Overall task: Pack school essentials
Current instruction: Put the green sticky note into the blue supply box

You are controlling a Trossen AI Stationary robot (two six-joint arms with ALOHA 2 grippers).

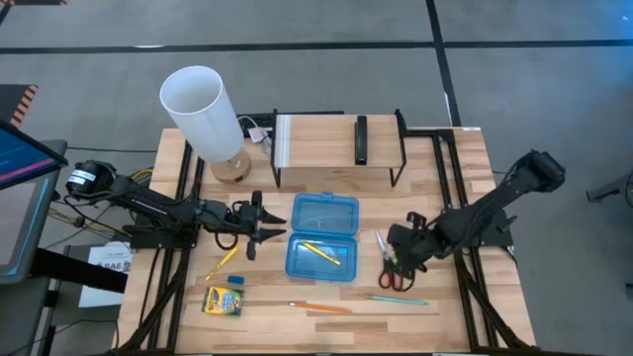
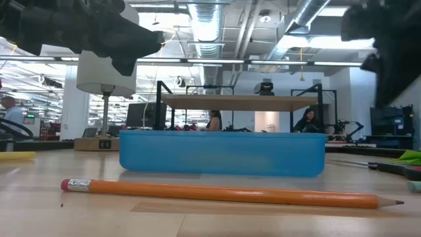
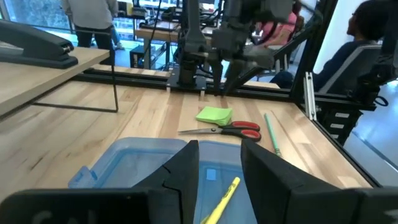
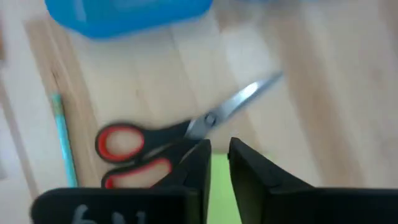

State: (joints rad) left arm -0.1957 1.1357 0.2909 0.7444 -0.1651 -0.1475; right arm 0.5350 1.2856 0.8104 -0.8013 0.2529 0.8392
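Note:
The blue case (image 1: 321, 237) lies open mid-table with a yellow pencil (image 1: 321, 252) inside. My left gripper (image 1: 259, 229) hovers at its left side, open and empty; in its wrist view the fingers (image 3: 186, 171) stand over the case (image 3: 124, 168). My right gripper (image 1: 401, 255) is low over the red-handled scissors (image 1: 394, 269) and green sticky-note pad (image 3: 214, 115), narrowly open; the pad (image 4: 219, 186) shows between its fingers, and I see no touch. The crayon box (image 1: 224, 302), blue eraser (image 1: 235, 280), another yellow pencil (image 1: 226, 260), orange pencil (image 1: 321, 308) and teal pen (image 1: 396, 298) lie flat on the table.
A white lamp (image 1: 206, 114) stands at the far left. A low wooden shelf (image 1: 336, 143) with a black stapler (image 1: 361, 138) sits behind the case. The orange pencil (image 2: 230, 193) lies near the front edge. People sit in the room beyond.

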